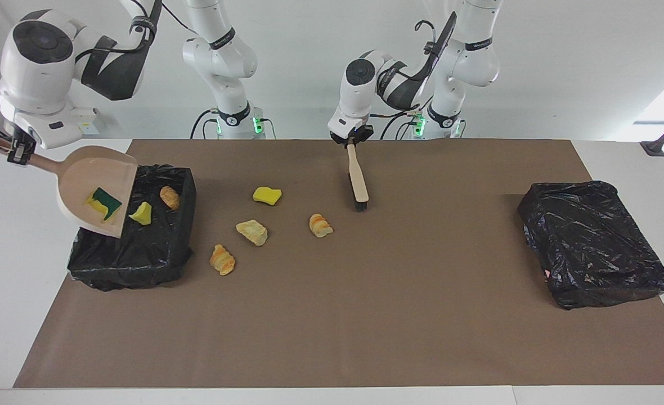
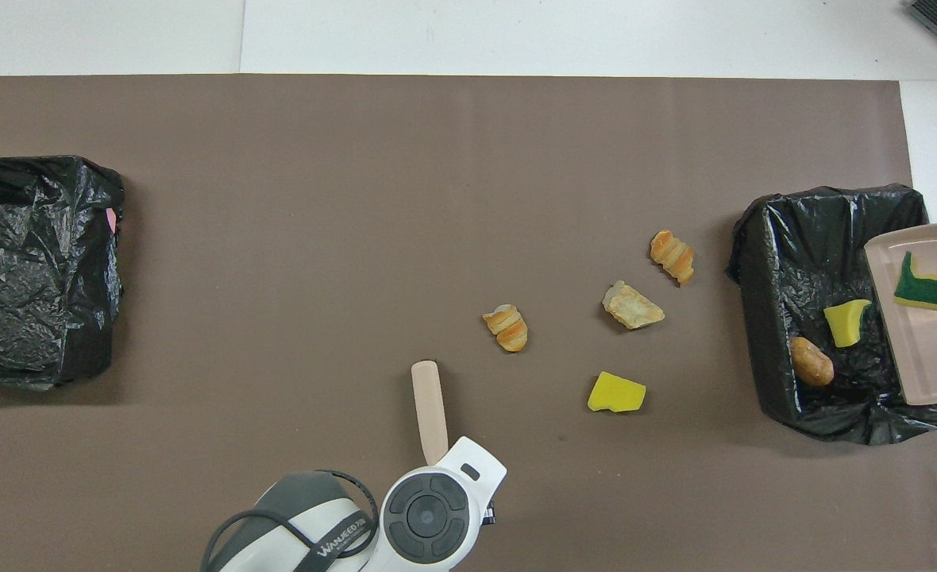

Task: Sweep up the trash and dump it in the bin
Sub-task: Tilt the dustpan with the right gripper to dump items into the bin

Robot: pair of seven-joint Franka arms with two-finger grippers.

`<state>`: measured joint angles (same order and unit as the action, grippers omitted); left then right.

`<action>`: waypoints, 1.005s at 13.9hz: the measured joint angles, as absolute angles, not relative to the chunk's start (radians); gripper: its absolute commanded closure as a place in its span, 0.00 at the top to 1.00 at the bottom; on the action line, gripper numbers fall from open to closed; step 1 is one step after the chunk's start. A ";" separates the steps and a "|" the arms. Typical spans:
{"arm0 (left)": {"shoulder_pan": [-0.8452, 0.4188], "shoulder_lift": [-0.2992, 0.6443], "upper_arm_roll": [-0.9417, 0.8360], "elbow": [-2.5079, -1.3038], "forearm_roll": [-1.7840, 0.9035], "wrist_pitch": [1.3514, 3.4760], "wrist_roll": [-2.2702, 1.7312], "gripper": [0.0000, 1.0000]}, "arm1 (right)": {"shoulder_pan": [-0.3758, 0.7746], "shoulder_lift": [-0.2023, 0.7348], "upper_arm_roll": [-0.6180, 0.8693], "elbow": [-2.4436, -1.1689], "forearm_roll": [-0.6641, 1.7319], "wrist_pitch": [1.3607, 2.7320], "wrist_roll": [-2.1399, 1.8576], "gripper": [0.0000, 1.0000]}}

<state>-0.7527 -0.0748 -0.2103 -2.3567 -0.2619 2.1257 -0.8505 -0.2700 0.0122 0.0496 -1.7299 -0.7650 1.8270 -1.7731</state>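
Right gripper (image 1: 18,151), jaws pinching the tilted dustpan (image 1: 93,188) over the bin (image 1: 163,253); left gripper (image 1: 352,138), jaws pinching the brush (image 1: 358,177), its bristles at six o'clock.

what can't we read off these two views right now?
- Right tool: outside the overhead view; only part of its dustpan shows there, cut by the edge.
- Left tool: covered by its own wrist in the overhead view, along with the brush handle's end.
- Bin at the left arm's end: crumpled black liner hides any contents.
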 measured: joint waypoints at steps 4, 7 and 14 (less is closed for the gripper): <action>-0.753 -0.075 -0.209 -2.361 -0.262 2.135 -0.812 0.00 | -0.213 -0.011 0.052 -1.730 -0.868 1.769 -1.734 0.00; -0.753 -0.075 -0.208 -2.365 -0.262 2.138 -0.805 0.01 | -0.207 -0.017 0.053 -1.732 -0.877 1.763 -1.724 0.00; -0.753 -0.075 -0.203 -2.385 -0.262 2.179 -0.806 0.36 | -0.206 -0.041 0.061 -1.732 -0.840 1.762 -1.724 0.00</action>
<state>-0.7525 -0.0749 -0.2028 -2.3850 -0.2619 2.1790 -0.8059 -0.2064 -0.0409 0.0612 -1.7319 -0.8398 1.7616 -1.7236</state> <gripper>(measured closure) 0.678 0.678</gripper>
